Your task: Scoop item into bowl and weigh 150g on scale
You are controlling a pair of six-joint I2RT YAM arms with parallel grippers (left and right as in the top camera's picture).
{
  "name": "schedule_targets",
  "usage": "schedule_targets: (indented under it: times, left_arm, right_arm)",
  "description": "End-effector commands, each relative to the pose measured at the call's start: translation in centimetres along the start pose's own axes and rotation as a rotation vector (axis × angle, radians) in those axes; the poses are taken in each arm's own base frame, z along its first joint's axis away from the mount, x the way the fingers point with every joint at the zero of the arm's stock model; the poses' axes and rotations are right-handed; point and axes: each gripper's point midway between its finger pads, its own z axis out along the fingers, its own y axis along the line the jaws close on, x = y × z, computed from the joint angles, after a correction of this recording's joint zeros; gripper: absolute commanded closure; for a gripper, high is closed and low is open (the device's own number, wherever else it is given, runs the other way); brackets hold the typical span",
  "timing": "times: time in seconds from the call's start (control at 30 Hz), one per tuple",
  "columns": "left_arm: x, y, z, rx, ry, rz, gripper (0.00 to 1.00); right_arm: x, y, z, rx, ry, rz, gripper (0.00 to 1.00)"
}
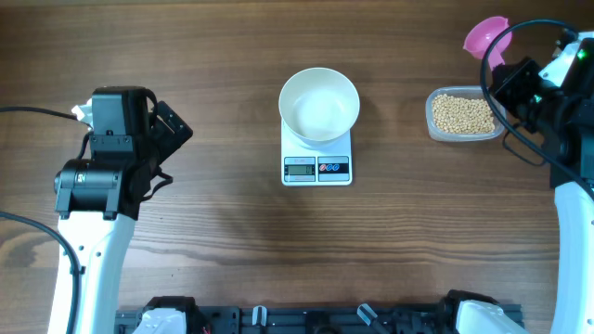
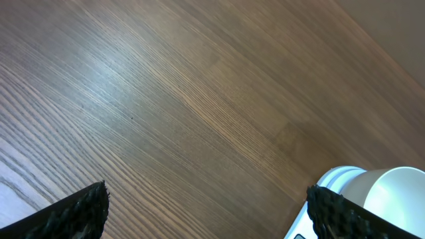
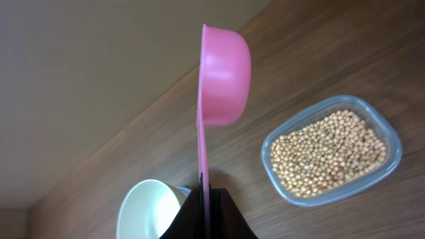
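Observation:
A white bowl (image 1: 319,104) stands empty on the small white scale (image 1: 316,167) at the table's middle. Tan beans (image 1: 463,114) fill a clear plastic container (image 1: 435,128) at the right. My right gripper (image 3: 206,194) is shut on the flat handle of a pink scoop (image 3: 224,78), held above the table just behind and right of the container; the scoop (image 1: 486,37) also shows overhead. In the right wrist view the beans (image 3: 329,153) lie to the right and the bowl (image 3: 149,208) low left. My left gripper (image 2: 207,206) hangs open over bare wood, left of the bowl (image 2: 392,192).
The left arm (image 1: 107,158) stands at the table's left side, well away from the scale. The right arm (image 1: 557,102) and its black cables crowd the far right corner. A dark rail (image 1: 316,320) runs along the front edge.

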Motion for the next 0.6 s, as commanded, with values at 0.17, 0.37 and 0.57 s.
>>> schedule_targets:
  times: [0.17,0.37,0.57]
  left_arm:
    - [-0.27,0.29,0.16,-0.016,-0.008,0.0,0.0]
    - [-0.27,0.29,0.15,-0.015,-0.008,0.0,0.0]
    - [-0.27,0.29,0.16,-0.016,-0.008,0.0,0.0]
  right_arm:
    - [-0.75,0.25,-0.33,-0.005,-0.026,0.002,0.96]
    - [-0.64,-0.04,-0.34,0.012,-0.022,-0.177,0.96]
    - [-0.42,-0.18,-0.34,0.018,-0.012,-0.307,0.96]
